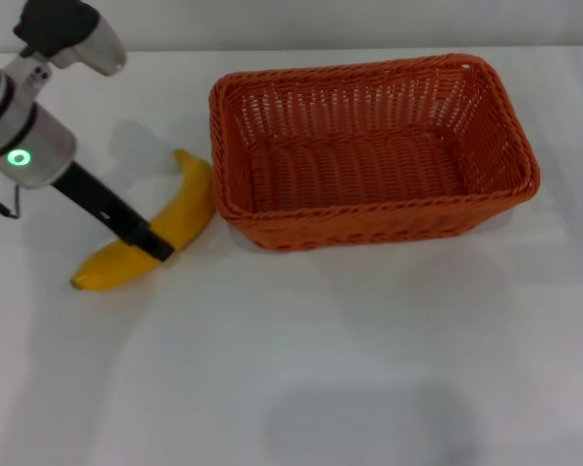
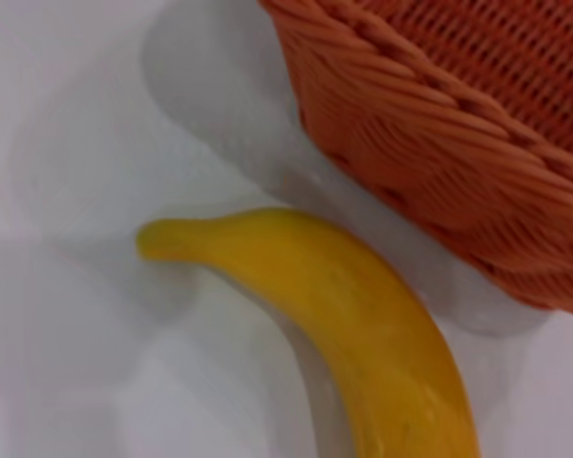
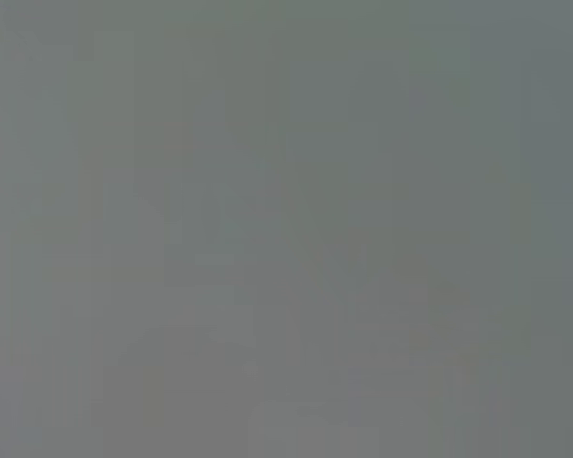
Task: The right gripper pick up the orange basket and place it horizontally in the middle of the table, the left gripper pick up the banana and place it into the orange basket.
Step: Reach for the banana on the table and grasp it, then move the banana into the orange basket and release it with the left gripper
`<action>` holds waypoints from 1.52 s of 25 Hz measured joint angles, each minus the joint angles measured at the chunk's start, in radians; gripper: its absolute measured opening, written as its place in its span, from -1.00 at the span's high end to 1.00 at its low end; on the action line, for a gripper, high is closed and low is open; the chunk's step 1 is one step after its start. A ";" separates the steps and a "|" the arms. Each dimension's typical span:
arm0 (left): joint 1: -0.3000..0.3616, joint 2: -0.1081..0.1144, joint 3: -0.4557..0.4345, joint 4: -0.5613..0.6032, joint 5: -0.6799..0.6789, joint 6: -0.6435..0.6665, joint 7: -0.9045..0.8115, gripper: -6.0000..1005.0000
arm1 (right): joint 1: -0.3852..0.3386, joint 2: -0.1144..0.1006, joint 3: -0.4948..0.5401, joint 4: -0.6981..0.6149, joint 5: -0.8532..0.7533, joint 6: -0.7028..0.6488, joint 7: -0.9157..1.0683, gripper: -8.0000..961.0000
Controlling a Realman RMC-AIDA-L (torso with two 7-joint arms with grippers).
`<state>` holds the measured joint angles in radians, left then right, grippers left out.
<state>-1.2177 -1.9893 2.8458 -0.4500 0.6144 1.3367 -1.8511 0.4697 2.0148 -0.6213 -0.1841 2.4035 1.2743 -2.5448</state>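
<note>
So the orange basket (image 1: 369,146) already sits long-side-across mid worktop (image 1: 369,369), mouth up, ready for a drop. The banana (image 1: 155,233) lies just beside its short end, and the left hand (image 1: 155,245) is down on it; can't tell if it's gripping. Right hand's nowhere visible.
</note>
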 joint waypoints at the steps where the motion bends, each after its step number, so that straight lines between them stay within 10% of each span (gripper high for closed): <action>1: 0.001 0.000 0.000 -0.017 0.002 0.018 0.003 0.02 | 0.000 0.000 0.000 0.000 0.000 0.000 0.000 -0.82; 7: 0.041 -0.011 0.000 -0.239 -0.118 0.077 0.010 0.02 | 0.000 -0.001 0.000 -0.003 0.000 -0.001 0.000 -0.82; 16: 0.086 0.045 0.001 -0.422 -0.495 0.150 0.063 0.02 | 0.000 -0.002 0.023 -0.007 0.000 -0.003 0.000 -0.82; 23: -0.021 0.047 0.003 -0.436 -0.635 0.257 0.175 0.01 | 0.003 -0.002 0.023 0.000 0.000 -0.003 0.000 -0.82; 31: -0.241 -0.025 0.003 -0.338 -0.485 0.286 0.369 0.01 | -0.001 0.001 0.023 0.001 0.000 -0.002 0.000 -0.82; 38: -0.299 -0.087 0.002 -0.087 -0.285 0.096 0.394 0.00 | -0.002 0.002 0.025 0.004 0.000 0.002 0.003 -0.82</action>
<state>-1.5163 -2.0763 2.8480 -0.5368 0.3297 1.4328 -1.4567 0.4677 2.0172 -0.5966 -0.1799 2.4038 1.2760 -2.5420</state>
